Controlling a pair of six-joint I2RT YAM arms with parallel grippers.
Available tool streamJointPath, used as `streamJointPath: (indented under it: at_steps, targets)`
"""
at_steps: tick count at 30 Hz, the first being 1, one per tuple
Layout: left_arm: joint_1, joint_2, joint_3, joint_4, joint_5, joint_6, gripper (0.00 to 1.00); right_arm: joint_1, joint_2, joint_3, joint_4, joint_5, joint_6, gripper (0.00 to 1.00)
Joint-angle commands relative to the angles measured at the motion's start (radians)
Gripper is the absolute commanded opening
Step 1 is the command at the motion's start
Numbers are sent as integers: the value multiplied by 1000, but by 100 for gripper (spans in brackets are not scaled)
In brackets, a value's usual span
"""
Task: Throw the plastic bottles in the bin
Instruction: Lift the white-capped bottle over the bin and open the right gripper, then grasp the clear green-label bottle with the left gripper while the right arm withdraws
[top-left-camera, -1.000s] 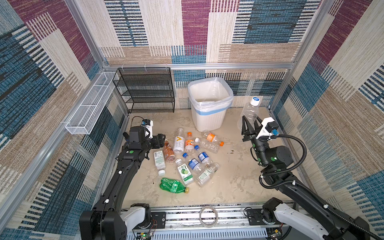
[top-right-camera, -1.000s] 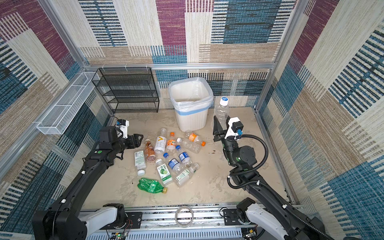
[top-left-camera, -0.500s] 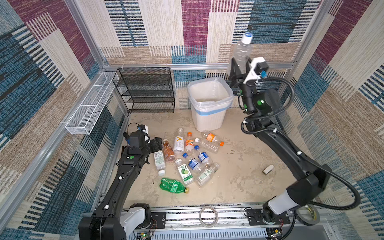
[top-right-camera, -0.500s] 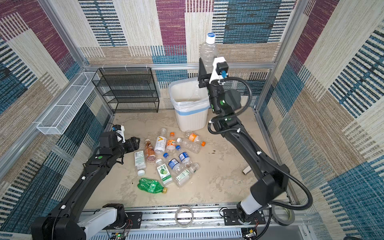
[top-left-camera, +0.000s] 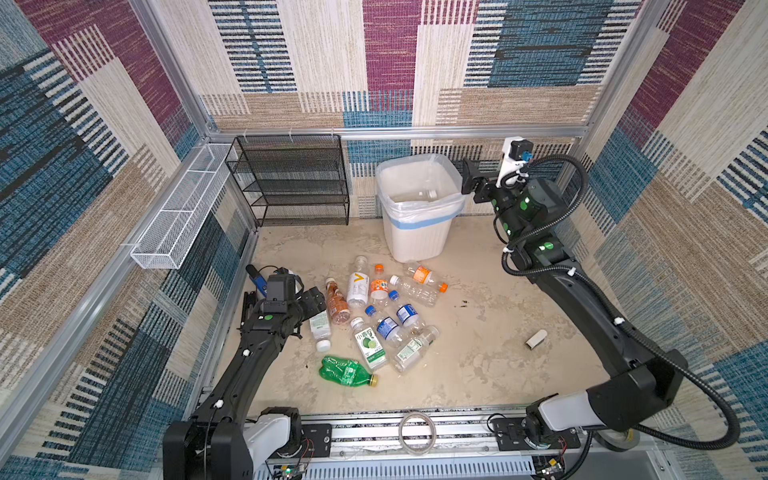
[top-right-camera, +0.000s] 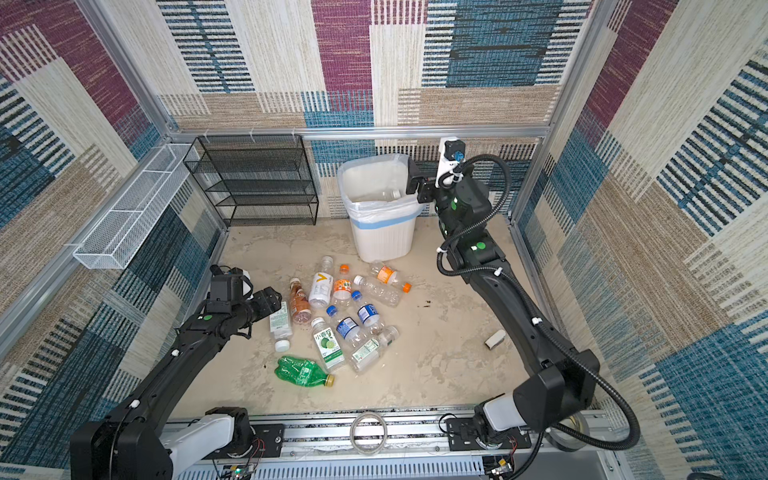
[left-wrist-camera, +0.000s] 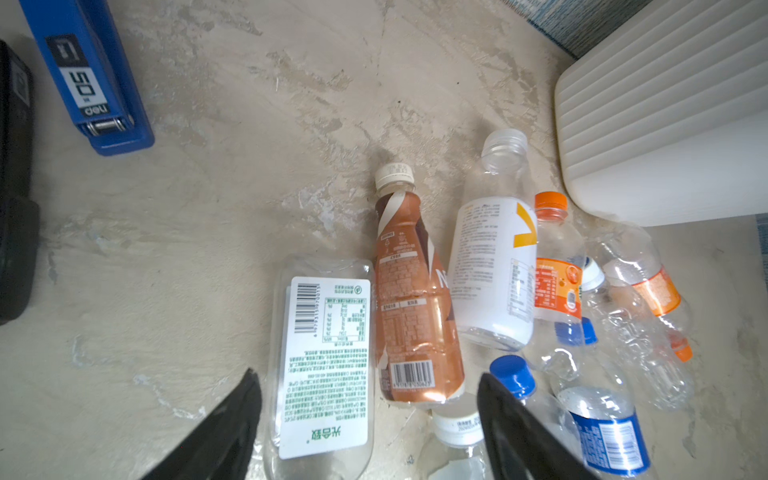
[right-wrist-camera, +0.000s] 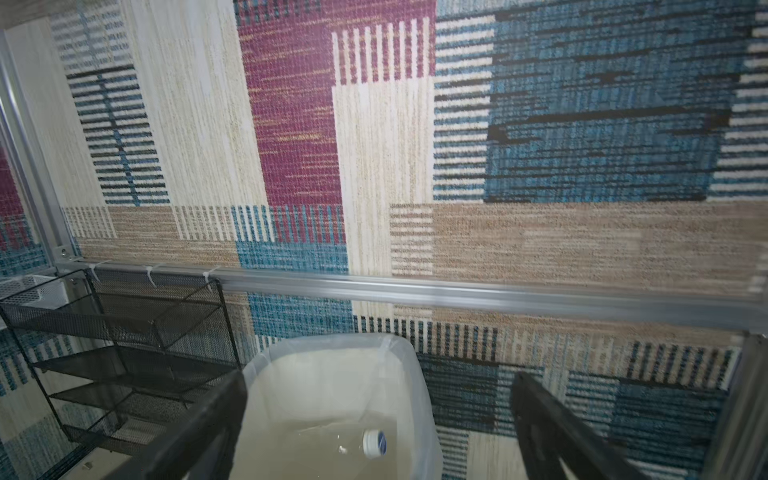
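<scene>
Item: plastic bottles (top-left-camera: 376, 316), small and clear, lay in a loose cluster on the beige floor (top-left-camera: 478, 365) in front of the white ribbed plastic bin (top-left-camera: 415, 239). The bin stood at the back wall beside a black mesh rack (top-left-camera: 291, 178) and was lined with a translucent bag (top-left-camera: 399, 166) bearing a blue band. Caps were white, blue or orange; labels were white, brown, orange or blue. A crushed green bottle (top-left-camera: 345, 371) lay at the cluster's near edge. One clear bottle with a white cap (right-wrist-camera: 372, 444) lay inside the bin. The right gripper (right-wrist-camera: 380, 376) hung by the bin's right rim, jaws spread wide and empty. The left gripper (left-wrist-camera: 368, 374) sat low at the cluster's left edge, jaws well apart. It straddled a clear bottle with a white barcode label (left-wrist-camera: 322, 361) and the base of a brown-labelled bottle (left-wrist-camera: 415, 307), clamping neither; contact could not be judged. Both top views gave the whole cluster and both arms. The right wrist view alone showed the binned bottle's cap plainly. The left wrist view alone showed barcodes and label print, and the "50" marking on a blue stapler-like tool (left-wrist-camera: 87, 79) lying apart from the bottles.
</scene>
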Motion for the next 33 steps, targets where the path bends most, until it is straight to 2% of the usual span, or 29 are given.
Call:
streamJointPath:
  at_steps: [1, 7, 17, 29, 33]
  targets:
    - [1, 23, -23, -19, -12, -36, 83, -31, -79, -120, 55, 34, 45, 99]
    - [-10, 54, -58, -19, -20, -53, 84, -91, -207, -310, 45, 33, 81, 99]
    - [-31, 148, -64, -11, -35, -46, 85, -118, -263, -462, -39, -5, 116, 99]
    - [-50, 311, -9, -1, -63, -29, 84, -122, -247, -482, -37, -15, 112, 99]
    - [-59, 341, 2, 3, -77, -31, 80, -122, -244, -493, -34, -14, 114, 99]
